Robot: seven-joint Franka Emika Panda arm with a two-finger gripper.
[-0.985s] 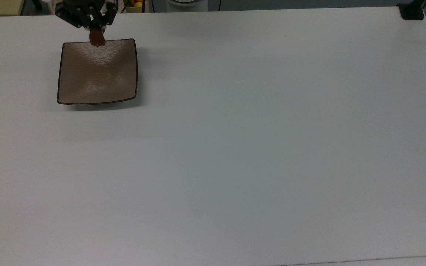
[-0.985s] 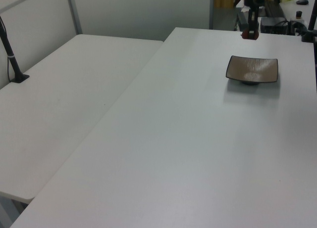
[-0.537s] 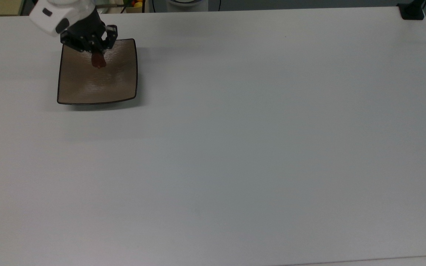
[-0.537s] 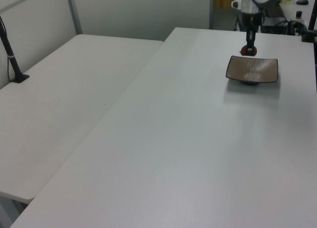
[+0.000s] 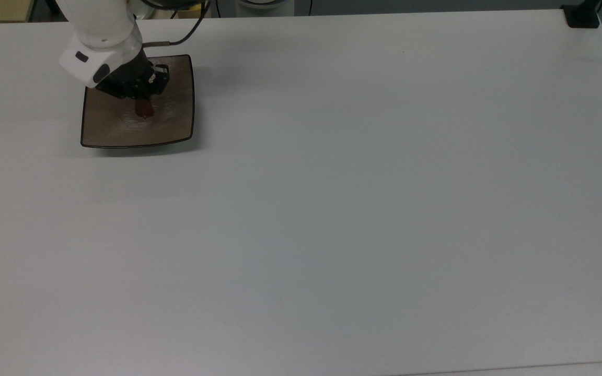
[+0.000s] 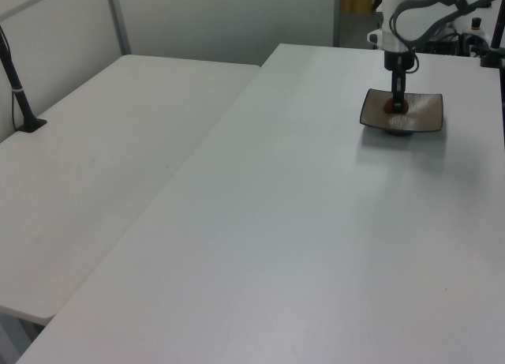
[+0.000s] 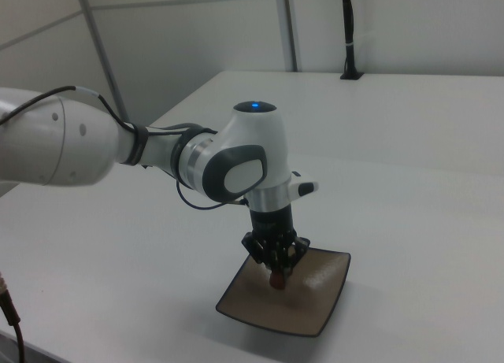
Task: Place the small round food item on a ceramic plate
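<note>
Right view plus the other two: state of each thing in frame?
Gripper: shut on the small dark red-brown glossy food lump, low over the plate.
Small dark red-brown glossy food lump: held, above the plate's middle; contact with the plate unclear.
Square tan-brown ceramic plate: flat on the white table, otherwise bare.

Gripped red-brown lump (image 5: 144, 108) over square plate (image 5: 118, 128)

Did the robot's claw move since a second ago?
Yes. In the top view the gripper, shut on the small round food item, has come from the ceramic plate's far edge toward its middle. The plate has stayed put.
</note>
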